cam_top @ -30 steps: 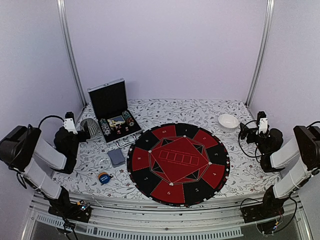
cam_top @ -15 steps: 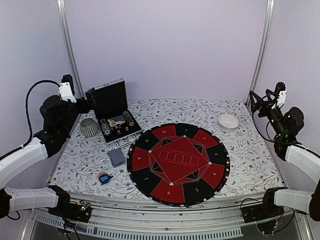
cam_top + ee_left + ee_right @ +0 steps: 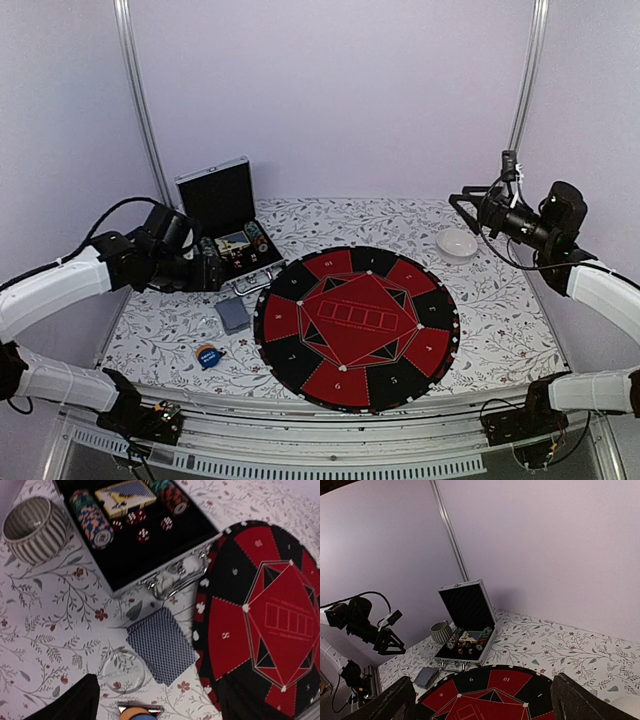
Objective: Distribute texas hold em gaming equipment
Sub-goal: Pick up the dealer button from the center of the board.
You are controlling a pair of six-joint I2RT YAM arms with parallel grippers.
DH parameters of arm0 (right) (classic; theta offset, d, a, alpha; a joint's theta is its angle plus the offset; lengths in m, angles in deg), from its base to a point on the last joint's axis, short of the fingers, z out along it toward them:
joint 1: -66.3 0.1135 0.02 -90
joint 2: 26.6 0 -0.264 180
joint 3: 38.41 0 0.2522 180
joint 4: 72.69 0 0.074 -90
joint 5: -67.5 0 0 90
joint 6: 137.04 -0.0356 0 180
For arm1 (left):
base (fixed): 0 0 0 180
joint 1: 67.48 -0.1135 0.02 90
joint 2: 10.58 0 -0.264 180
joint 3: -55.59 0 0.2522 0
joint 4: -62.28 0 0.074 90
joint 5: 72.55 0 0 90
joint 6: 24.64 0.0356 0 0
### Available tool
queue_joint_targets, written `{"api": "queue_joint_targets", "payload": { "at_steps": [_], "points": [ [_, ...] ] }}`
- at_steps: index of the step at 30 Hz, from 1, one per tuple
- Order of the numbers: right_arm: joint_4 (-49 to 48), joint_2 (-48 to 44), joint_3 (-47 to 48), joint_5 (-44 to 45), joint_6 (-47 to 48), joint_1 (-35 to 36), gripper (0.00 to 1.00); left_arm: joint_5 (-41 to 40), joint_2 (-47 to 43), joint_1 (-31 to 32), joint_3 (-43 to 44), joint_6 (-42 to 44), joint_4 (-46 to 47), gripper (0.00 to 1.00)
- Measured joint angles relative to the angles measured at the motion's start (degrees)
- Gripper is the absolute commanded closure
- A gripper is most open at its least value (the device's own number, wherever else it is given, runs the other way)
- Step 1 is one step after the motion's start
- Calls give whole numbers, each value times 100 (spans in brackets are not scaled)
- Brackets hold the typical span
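Floral-cloth table (image 3: 500, 330), lilac walls. You've got 1 round red-black mat (image 3: 355, 325), out past the right-hand finger of your L gripper (image 3: 157, 695). 1 open silver-edged case (image 3: 225, 225) sits beyond its fingertips. 1 striped cup (image 3: 35, 535) shows in the wrist cams only; the L arm (image 3: 60, 285) hides it from the top cam. 1 white bowl (image 3: 457, 242) sits down beside the R gripper (image 3: 463, 203).

Task kit:
- 1 card deck (image 3: 162, 650) lies on the cloth just ahead of the L fingers (image 3: 75, 702), btwn them, untouched.
- 2 chip rows (image 3: 92, 517) are in the case.
- 1 blue-orange button (image 3: 207, 355) lies on the cloth.

Both grippers' fingers stand wide apart w/ nothing held. The L wrist cam shows 5 red dice (image 3: 143, 534) and 1 clear disc (image 3: 122, 670).
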Motion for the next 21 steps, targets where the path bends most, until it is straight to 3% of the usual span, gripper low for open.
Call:
{"api": "queue_joint_targets", "payload": {
  "at_steps": [4,10,21],
  "points": [
    [492,55,221,103,299,632,4,138,470,0,-70,-289,-776,11],
    [785,101,308,164,492,741,4,343,1198,0,-221,-433,-1309,11],
    [1113,157,308,269,693,752,1,627,2481,-310,-396,-81,-949,15]
  ]
}}
